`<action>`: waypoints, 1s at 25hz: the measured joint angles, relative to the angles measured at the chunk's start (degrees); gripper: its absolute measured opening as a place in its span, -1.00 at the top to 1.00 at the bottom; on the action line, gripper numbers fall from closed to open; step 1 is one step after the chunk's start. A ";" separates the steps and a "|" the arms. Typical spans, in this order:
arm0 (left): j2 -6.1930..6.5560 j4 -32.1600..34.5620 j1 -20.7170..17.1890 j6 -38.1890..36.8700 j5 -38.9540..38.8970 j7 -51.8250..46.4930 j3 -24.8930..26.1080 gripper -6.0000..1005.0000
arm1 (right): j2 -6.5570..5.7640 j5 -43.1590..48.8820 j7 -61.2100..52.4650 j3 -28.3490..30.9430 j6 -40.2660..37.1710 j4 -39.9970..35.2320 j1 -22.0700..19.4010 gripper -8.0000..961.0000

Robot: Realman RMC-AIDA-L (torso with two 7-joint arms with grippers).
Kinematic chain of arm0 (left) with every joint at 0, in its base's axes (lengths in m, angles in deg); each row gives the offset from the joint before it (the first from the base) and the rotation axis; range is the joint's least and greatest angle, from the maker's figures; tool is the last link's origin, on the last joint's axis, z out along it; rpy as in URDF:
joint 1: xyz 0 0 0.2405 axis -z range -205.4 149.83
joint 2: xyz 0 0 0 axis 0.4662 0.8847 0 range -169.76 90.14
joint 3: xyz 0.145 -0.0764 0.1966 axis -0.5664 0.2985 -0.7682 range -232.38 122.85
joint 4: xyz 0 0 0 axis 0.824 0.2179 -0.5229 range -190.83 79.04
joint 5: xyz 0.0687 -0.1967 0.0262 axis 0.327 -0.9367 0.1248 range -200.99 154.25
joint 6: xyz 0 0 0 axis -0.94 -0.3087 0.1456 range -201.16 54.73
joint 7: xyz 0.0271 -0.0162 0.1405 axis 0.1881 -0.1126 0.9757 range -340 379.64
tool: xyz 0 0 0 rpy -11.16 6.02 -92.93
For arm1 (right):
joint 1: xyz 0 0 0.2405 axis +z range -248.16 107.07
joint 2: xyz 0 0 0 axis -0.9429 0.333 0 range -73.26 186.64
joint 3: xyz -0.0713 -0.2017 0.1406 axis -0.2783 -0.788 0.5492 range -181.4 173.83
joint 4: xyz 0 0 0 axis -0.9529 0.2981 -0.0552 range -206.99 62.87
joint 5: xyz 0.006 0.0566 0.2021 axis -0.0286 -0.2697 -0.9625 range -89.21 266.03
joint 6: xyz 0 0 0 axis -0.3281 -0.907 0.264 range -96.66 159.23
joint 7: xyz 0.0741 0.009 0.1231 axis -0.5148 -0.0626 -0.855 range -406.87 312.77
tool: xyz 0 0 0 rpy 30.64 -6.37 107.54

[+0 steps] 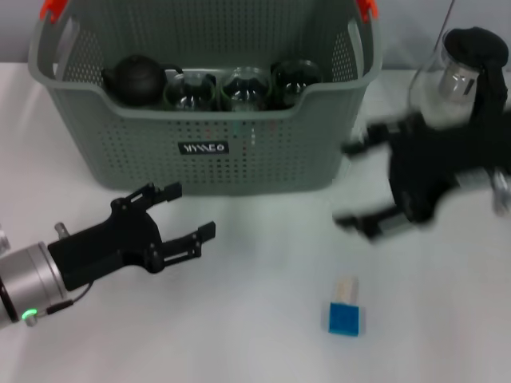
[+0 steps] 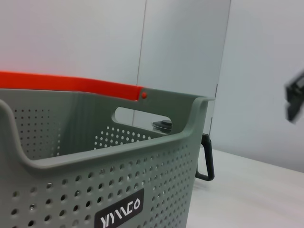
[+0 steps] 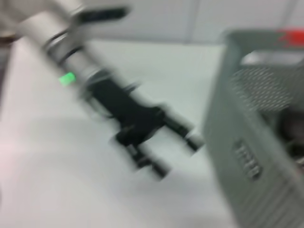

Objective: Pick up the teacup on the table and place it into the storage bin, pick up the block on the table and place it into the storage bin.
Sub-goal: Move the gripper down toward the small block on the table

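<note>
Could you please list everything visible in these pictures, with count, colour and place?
storage bin: one, grey-green perforated with orange handle clips and a black label, at the far side of the white table.
teapot: one, black, inside the bin at its left end.
glass cups: three, clear, in a row inside the bin beside the teapot.
block: one, blue with a pale end, on the table in front of the bin, toward the right.
left gripper: one, black, open and empty, low over the table in front of the bin's left part.
right gripper: one, black, open and empty, raised beside the bin's right end, above and behind the block.
</note>
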 joint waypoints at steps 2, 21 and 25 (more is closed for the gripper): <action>0.02 0.03 0.00 0.01 0.00 0.00 0.00 -0.74 | 0.17 -0.54 1.51 0.94 -2.45 0.49 -1.84 -0.56; 0.05 -0.05 0.52 0.18 0.00 0.00 0.00 -0.74 | 0.32 10.81 0.98 -0.35 0.42 21.14 1.26 -0.94; 0.05 -0.05 0.52 0.18 0.00 0.00 -0.01 -0.74 | 0.15 11.11 0.99 -2.20 3.16 24.78 2.99 -0.88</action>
